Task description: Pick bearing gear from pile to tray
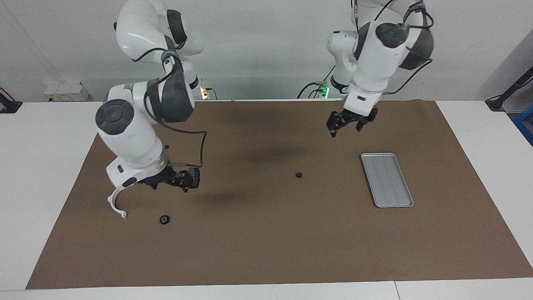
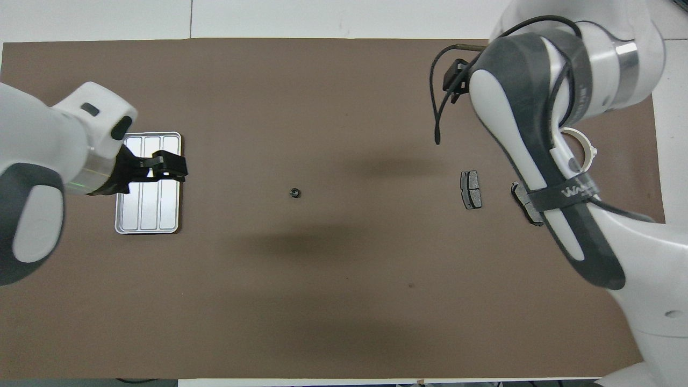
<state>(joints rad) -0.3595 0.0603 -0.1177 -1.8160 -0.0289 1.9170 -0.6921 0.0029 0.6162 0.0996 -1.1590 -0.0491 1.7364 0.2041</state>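
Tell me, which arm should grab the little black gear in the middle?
Probably the left: its open claw hangs between the gear and the tray. The right claw is over the pile.

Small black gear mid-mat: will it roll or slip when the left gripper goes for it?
The small black gear looks round and lies flat, so it probably won't roll. It is tiny beside the left gripper, so it may skid or pop out.

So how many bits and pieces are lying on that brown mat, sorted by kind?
White curved arc piece: 1
Dark grey brake pads: 2
Small black round pieces: 2
Silver tray: 1
Total: 6
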